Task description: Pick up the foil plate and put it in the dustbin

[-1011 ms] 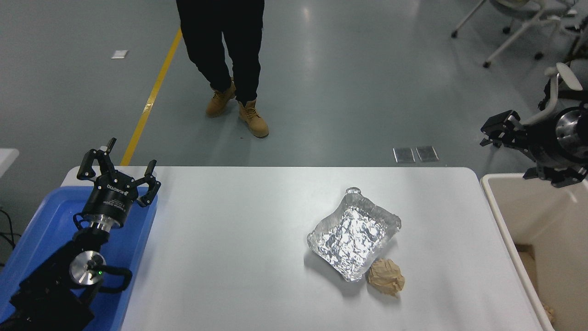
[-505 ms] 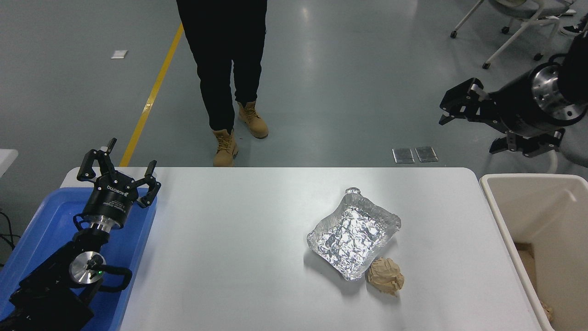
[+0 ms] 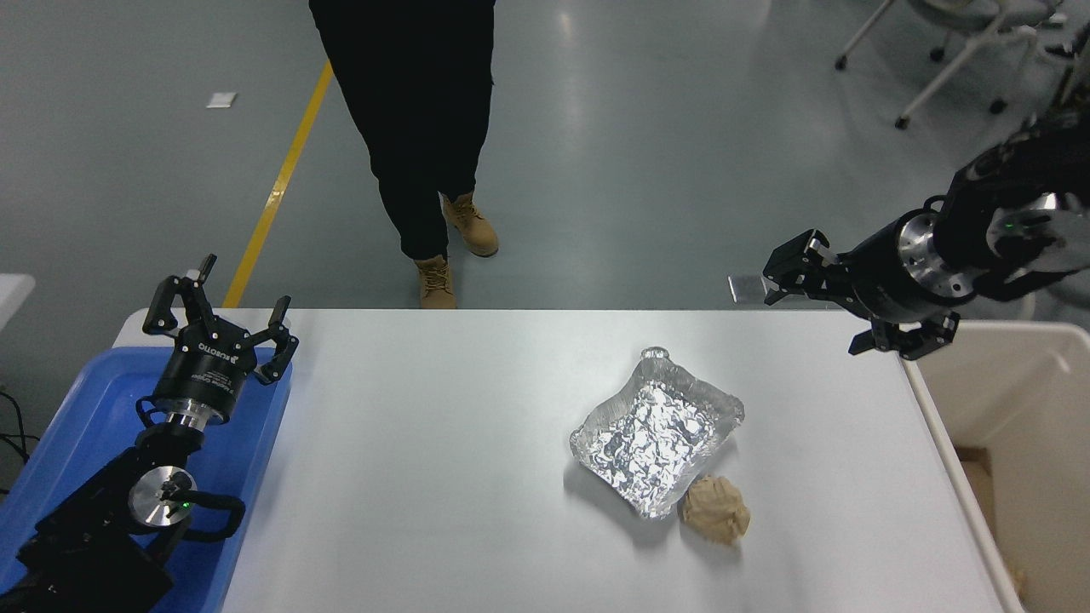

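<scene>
White table [image 3: 443, 477]: right gripper [image 3: 788, 281] hovers high, fingers [image 3: 779, 266] spread.

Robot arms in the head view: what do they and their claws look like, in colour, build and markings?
Both arms are black. The left claw has open-linkage black fingers on a cylindrical black body with small white lettering, a silver ring below it, and a round silver joint cap with a green light. The right claw is also black, behind a polished silver collar, with a green light on the wrist housing.
</scene>
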`<action>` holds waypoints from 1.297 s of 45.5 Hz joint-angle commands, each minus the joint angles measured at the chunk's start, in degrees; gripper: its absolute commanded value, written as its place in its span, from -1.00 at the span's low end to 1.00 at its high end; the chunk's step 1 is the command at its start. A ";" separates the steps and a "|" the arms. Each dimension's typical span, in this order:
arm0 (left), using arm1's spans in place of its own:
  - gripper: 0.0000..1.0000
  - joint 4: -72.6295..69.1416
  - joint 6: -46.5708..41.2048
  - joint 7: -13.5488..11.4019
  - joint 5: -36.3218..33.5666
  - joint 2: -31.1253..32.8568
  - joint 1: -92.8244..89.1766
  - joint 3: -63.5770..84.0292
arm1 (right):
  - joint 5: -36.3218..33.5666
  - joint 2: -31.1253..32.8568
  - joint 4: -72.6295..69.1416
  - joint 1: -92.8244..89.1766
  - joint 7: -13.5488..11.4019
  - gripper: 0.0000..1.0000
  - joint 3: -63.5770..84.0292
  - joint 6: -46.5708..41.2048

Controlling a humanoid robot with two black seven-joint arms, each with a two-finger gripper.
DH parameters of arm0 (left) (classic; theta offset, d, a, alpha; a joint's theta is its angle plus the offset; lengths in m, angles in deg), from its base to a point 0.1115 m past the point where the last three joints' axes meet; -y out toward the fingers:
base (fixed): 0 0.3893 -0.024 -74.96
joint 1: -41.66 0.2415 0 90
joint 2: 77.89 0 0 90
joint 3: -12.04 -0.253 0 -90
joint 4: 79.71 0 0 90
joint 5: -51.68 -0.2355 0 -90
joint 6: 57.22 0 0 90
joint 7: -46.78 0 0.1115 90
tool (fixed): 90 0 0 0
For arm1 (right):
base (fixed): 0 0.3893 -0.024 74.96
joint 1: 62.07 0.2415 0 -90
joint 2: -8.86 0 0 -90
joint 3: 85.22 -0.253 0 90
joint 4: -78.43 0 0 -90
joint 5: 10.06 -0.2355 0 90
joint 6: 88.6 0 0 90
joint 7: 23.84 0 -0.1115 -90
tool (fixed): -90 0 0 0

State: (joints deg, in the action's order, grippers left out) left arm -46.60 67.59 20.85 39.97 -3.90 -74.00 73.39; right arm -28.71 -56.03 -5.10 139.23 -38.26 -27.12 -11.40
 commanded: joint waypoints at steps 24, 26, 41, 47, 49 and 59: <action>0.97 0.03 0.08 0.00 0.02 0.02 0.00 0.00 | 0.90 -1.90 14.97 -32.02 0.37 0.96 -19.08 11.74; 0.97 0.03 -0.01 0.00 0.02 0.02 0.00 0.00 | 1.16 -2.42 15.68 -32.72 0.45 0.96 -19.16 11.74; 0.97 0.03 0.08 0.00 -0.07 0.02 0.00 0.00 | 3.18 -9.63 21.48 -37.38 0.63 0.92 -19.08 13.85; 0.97 0.03 0.08 0.00 0.02 0.02 0.00 0.00 | 6.96 -12.62 22.62 -38.26 0.54 0.92 -18.55 14.64; 0.97 0.03 -0.01 0.00 0.02 0.02 0.00 0.00 | 7.75 -13.23 23.23 -38.44 0.54 0.92 -18.37 14.64; 0.97 0.03 0.08 0.00 0.02 0.02 0.00 0.00 | 8.72 -14.11 24.29 -39.05 0.63 0.87 -18.20 14.82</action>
State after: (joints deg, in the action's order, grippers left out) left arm -46.58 67.61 20.85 39.99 -3.88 -74.00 73.39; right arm -22.00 -67.99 17.53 101.45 -37.69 -45.48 2.80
